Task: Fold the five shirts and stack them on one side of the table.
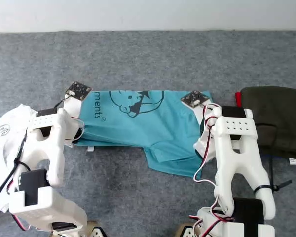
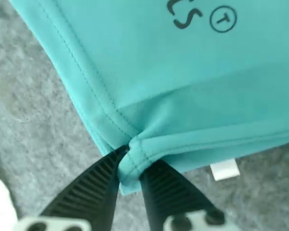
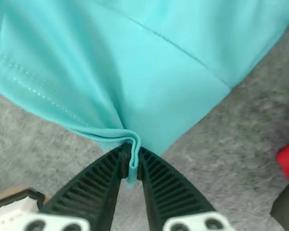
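The teal cotton shirt with a dark print [image 1: 138, 123] lies partly folded mid-table, its long axis running side to side between the arms; the left gripper [image 2: 130, 168] is clenched on a bunched hem corner; the right gripper [image 3: 131, 163] is clamped on a thin fold at the opposite edge. Grey felt table cover [image 1: 138, 59]; a crumpled white shirt [image 1: 5, 128] lies at one side, a dark olive shirt [image 1: 274, 116] at the other; a white wall [image 1: 138, 15] stands behind.

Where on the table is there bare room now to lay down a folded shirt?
Two patches are bare: the wide strip of table between the teal shirt and the far wall, and the patch near the front between the left arm and the right arm. The left side is crowded by the white shirt, the right by the dark shirt.
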